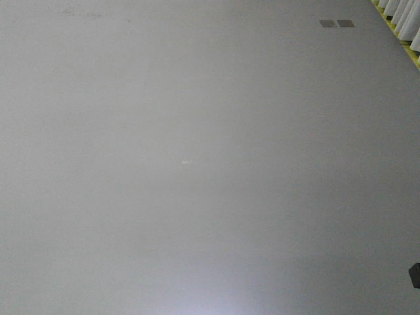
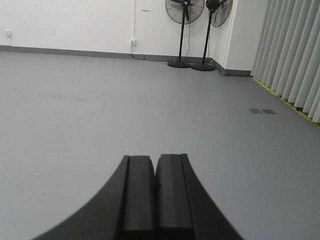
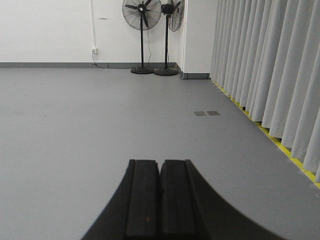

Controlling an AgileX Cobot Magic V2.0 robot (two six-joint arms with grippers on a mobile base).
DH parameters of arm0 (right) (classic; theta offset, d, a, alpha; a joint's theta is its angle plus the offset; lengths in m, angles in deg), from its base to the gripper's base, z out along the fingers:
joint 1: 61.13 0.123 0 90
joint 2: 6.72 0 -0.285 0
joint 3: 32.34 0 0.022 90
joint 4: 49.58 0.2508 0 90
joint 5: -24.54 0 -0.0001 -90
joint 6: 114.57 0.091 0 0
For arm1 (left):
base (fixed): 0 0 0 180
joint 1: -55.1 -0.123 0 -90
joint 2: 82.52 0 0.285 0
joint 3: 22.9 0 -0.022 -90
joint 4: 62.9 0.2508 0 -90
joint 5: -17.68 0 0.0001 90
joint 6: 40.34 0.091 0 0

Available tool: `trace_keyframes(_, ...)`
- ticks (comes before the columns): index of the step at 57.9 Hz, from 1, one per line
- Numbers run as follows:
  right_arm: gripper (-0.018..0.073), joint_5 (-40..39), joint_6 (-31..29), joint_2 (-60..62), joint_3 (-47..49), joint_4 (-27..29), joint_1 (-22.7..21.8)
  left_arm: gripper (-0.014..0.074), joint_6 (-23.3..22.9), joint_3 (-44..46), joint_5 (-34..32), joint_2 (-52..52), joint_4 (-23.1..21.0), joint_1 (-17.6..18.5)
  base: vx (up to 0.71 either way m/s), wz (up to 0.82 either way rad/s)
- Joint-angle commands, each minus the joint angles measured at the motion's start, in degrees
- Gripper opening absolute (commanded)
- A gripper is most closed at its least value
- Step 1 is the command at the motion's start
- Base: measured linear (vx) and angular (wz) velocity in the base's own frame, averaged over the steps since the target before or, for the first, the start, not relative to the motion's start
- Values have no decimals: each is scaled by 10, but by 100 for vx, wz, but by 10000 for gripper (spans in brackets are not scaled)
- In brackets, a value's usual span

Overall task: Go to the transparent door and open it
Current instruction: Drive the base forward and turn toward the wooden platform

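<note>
Both my arms are held low and level, pointing out across the grey floor. My left fingers are pressed together, and my right fingers are together too, gripping nothing. Two pedestal fans stand by the far white wall, and curtains hang on my right. I cannot tell where the transparent door is.

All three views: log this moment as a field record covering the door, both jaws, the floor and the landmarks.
transparent door: not in any view
left jaws: shut, nothing between them
right jaws: shut, nothing between them
floor: plain grey, with two small dark plates set in it
far wall: white, with two pedestal fans side by side near the corner
curtains: pale, pleated, along the right edge, above a yellow floor line
task state: door not yet reached
</note>
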Motion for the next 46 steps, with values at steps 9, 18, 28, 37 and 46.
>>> trace_keyframes(9,-9,-48,-2,9,-3,-5,-2,-6,-1,-8,-43,8,-5,3,0,0)
trace_keyframes(18,-9,-48,-2,9,-3,-5,-2,-6,-1,-8,-43,8,-5,3,0,0)
trace_keyframes(28,-9,-48,-2,9,-3,-5,-2,-6,-1,-8,-43,8,-5,3,0,0)
trace_keyframes(37,-9,-48,-2,9,-3,-5,-2,-6,-1,-8,-43,8,-5,3,0,0)
trace_keyframes(46,-9,-48,-2,9,-3,-5,-2,-6,-1,-8,-43,8,-5,3,0,0)
